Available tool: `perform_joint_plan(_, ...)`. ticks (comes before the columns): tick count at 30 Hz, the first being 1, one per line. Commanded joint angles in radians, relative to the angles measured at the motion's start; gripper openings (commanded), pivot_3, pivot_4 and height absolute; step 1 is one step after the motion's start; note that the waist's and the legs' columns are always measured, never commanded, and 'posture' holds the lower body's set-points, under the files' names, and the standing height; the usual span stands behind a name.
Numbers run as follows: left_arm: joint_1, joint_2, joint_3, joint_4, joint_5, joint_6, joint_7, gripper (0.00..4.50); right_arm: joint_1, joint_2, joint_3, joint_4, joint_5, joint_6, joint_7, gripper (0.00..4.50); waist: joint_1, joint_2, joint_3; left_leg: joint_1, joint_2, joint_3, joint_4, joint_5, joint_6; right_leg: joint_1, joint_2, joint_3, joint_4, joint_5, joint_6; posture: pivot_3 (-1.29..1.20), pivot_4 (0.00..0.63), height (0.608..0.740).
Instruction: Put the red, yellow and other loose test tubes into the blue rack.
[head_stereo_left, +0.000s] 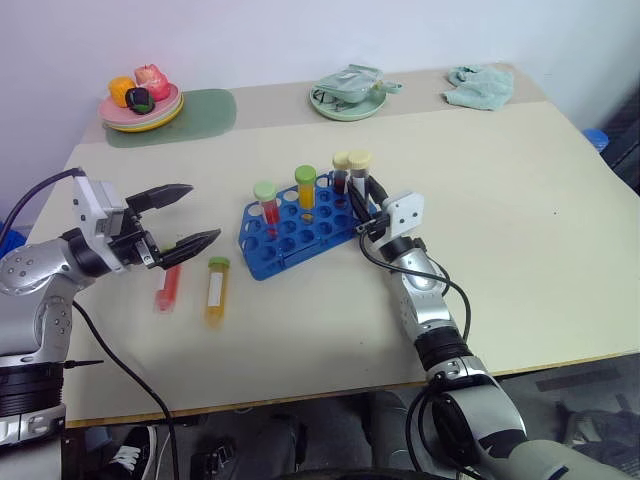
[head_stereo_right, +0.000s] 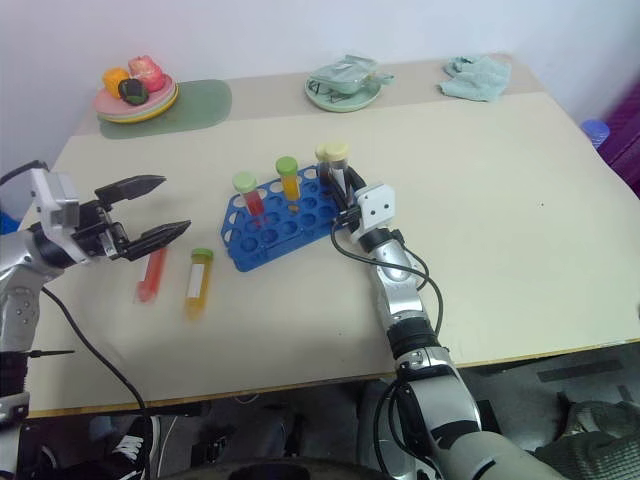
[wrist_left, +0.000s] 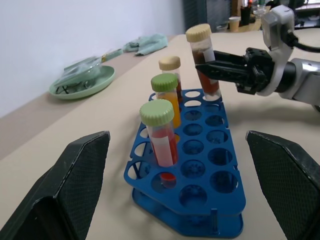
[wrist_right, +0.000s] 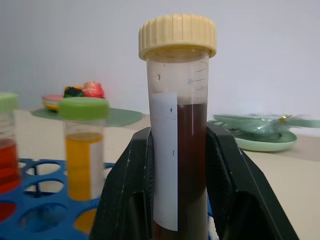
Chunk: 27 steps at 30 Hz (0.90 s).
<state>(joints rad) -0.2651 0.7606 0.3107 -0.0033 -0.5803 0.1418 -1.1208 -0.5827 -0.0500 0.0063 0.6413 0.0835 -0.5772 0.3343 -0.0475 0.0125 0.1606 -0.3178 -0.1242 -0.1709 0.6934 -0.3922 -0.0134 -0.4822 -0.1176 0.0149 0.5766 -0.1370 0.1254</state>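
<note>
Left wrist view: right gripper (wrist_left: 212, 70) is clamped on the dark brown tube (wrist_left: 202, 60), pale yellow cap up, long axis close to vertical, leaning slightly. Its lower end sits at the far corner of the blue rack (wrist_left: 200, 165), just above or just entering a hole there; can't tell which. Right wrist view confirms both fingers (wrist_right: 125, 190) pressed flat on the tube's sides around label height.

Rack already carries a red tube with green cap (head_stereo_left: 267, 208), a yellow-orange one with green cap (head_stereo_left: 306, 190) and another pale-capped dark tube (head_stereo_left: 341, 172), all upright.

Next move turns on hole alignment: tube straight down along its own axis, I'd judge.

Two loose tubes lie flat on the table: red tube (head_stereo_left: 167, 288) and yellow tube (head_stereo_left: 216, 290), side by side, long axes running roughly toward the robot. Left gripper (head_stereo_left: 185, 215) hovers just above them, fingers wide apart, holding nothing. Left arm is clearly the nearer one for those.
</note>
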Motion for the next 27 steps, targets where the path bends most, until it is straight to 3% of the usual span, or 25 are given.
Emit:
perform_joint_plan(1, -0.003, 0.017, 0.038, -0.014, -0.017, -0.006, -0.007, 4.5, -0.032, 0.009, -0.008, 0.032, 0.0, -0.026, -0.006, 0.78, 0.0, 0.0, 0.0, 0.0, 0.0, 0.0, 0.0, 0.0, 0.0, 0.0, 0.0, 0.0, 0.0, 0.0, 0.0, 0.0, 0.15, 0.74)
perform_joint_plan(11, 0.003, 0.015, 0.044, -0.019, -0.017, -0.003, -0.009, 4.5, -0.031, 0.021, -0.013, 0.072, 0.002, -0.05, -0.019, 0.78, 0.0, 0.0, 0.0, 0.0, 0.0, 0.0, 0.0, 0.0, 0.0, 0.0, 0.0, 0.0, 0.0, 0.0, 0.0, 0.0, 0.15, 0.74)
perform_joint_plan(17, 0.002, 0.012, 0.047, -0.021, -0.015, -0.002, -0.006, 4.5, -0.015, 0.026, -0.032, 0.044, 0.083, -0.01, 0.055, 0.78, 0.0, 0.0, 0.0, 0.0, 0.0, 0.0, 0.0, 0.0, 0.0, 0.0, 0.0, 0.0, 0.0, 0.0, 0.0, 0.0, 0.15, 0.74)
perform_joint_plan(18, 0.0, 0.012, 0.047, -0.019, -0.016, 0.0, -0.005, 4.5, -0.015, 0.027, -0.034, 0.042, 0.095, -0.002, 0.068, 1.82, 0.0, 0.0, 0.0, 0.0, 0.0, 0.0, 0.0, 0.0, 0.0, 0.0, 0.0, 0.0, 0.0, 0.0, 0.0, 0.0, 0.15, 0.74)
perform_joint_plan(23, -0.004, 0.01, 0.046, -0.014, -0.014, 0.0, -0.003, 4.5, -0.02, 0.023, -0.034, 0.021, 0.104, 0.003, 0.095, 4.3, -0.003, 0.0, 0.0, 0.0, 0.0, 0.0, 0.0, 0.0, 0.0, 0.0, 0.0, 0.0, 0.0, 0.0, 0.0, 0.0, 0.15, 0.74)
perform_joint_plan(27, 0.0, 0.005, 0.043, -0.018, -0.012, -0.004, 0.0, 4.5, 0.009, -0.004, -0.021, -0.069, 0.1, 0.027, 0.124, 4.42, -0.002, 0.0, 0.0, 0.0, 0.0, 0.0, 0.0, 0.0, 0.0, 0.0, 0.0, 0.0, 0.0, 0.0, 0.0, 0.0, 0.15, 0.74)
